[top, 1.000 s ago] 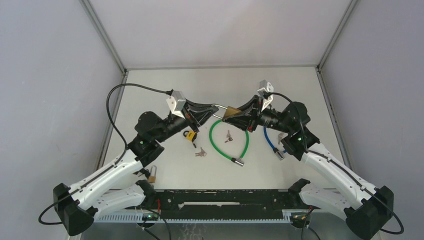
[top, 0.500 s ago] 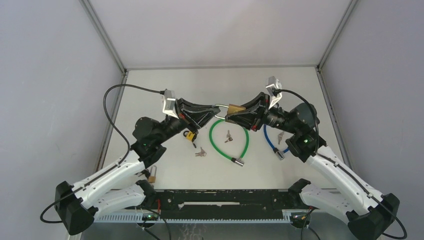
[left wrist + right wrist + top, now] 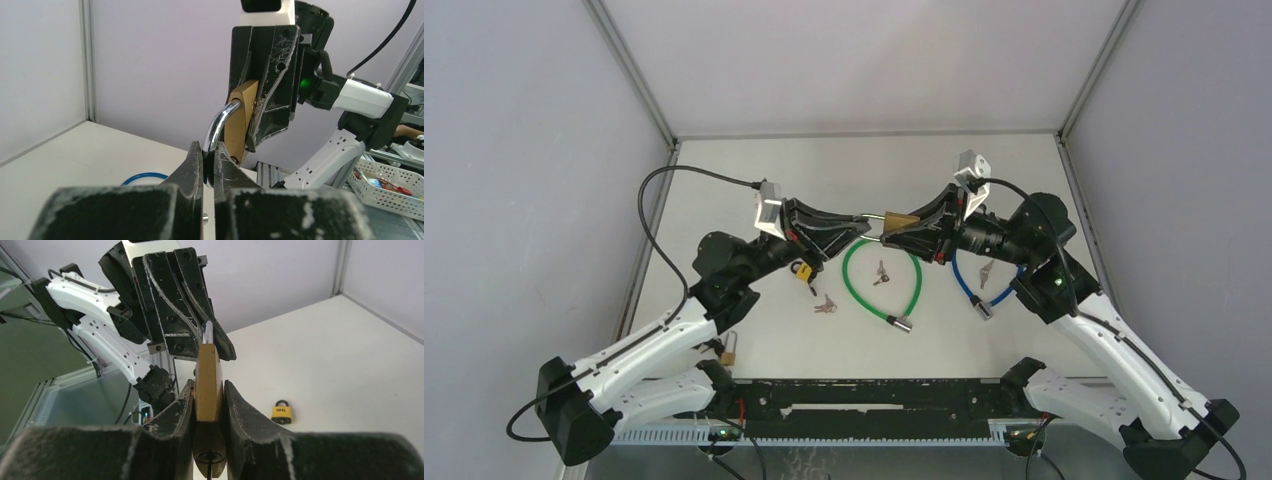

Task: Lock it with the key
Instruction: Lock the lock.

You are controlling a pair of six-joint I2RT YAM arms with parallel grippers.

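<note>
From overhead I have the brass padlock (image 3: 895,219) held off the table (image 3: 724,180) just above the middle of the frame, pinned between both arms. The right tool (image 3: 890,230) is clamped on the flat sides of the body, and its wrist view shows the keyhole (image 3: 207,456) facing the lens. The left tool (image 3: 862,223) is pinched together on the steel shackle (image 3: 220,122). I cannot tell whether the shackle is seated in the body. So the pick-up and two-handed hold look done, but the key work is not. Neither tool carries a key, and the loose keys (image 3: 825,305) lie on the table below centre, with another key (image 3: 881,272) inside the green cable lock (image 3: 915,285). As I judge it, one tool must let go, fetch a key, insert it and turn.
</note>
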